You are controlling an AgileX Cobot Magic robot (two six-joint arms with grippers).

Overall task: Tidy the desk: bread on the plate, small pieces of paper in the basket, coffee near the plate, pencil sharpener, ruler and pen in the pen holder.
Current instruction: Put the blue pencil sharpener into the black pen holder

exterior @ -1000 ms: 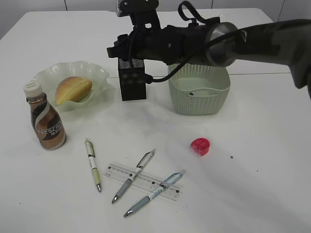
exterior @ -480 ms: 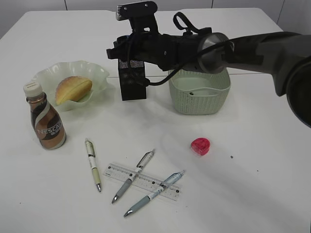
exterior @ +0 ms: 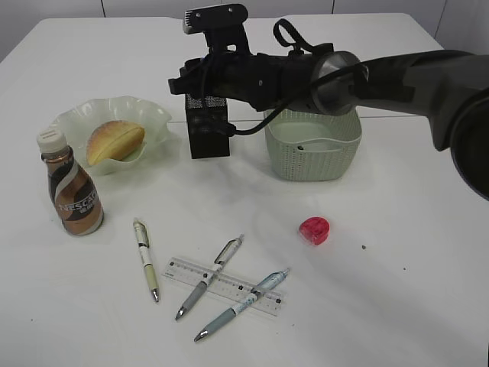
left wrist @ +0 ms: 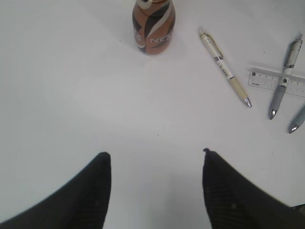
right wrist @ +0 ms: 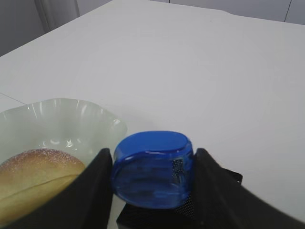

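White desk (exterior: pixel 397 306) is stretching out under both my arms, and I am taking the pen holder (exterior: pixel 208 130) as my mark. Nearest the viewer, well in front of the holder, the clear ruler (exterior: pixel 225 284) is lying under two grey pens (exterior: pixel 208 277), with a cream pen (exterior: pixel 146 258) just to their left and a red pencil sharpener (exterior: pixel 315 230) off to their right. My left gripper (left wrist: pixel 155 191) is hanging spread and empty over bare table, the coffee (left wrist: pixel 153 25) lying well beyond its fingers (left wrist: pixel 90 191). Left of the holder the bread (exterior: pixel 115 141) is sitting in the plate (exterior: pixel 145 111), and right of it the basket (exterior: pixel 313 145) is standing. Since a second ago my right arm has been sinking slightly and is now settling, so my right gripper (right wrist: pixel 151 186) is hovering directly over the holder's mouth. Its fingers (right wrist: pixel 95 191) are clamping a blue pencil sharpener (right wrist: pixel 152 176) between them, its sides touching both pads, the holder's speckled top showing just beneath. I am judging the release as the next step.
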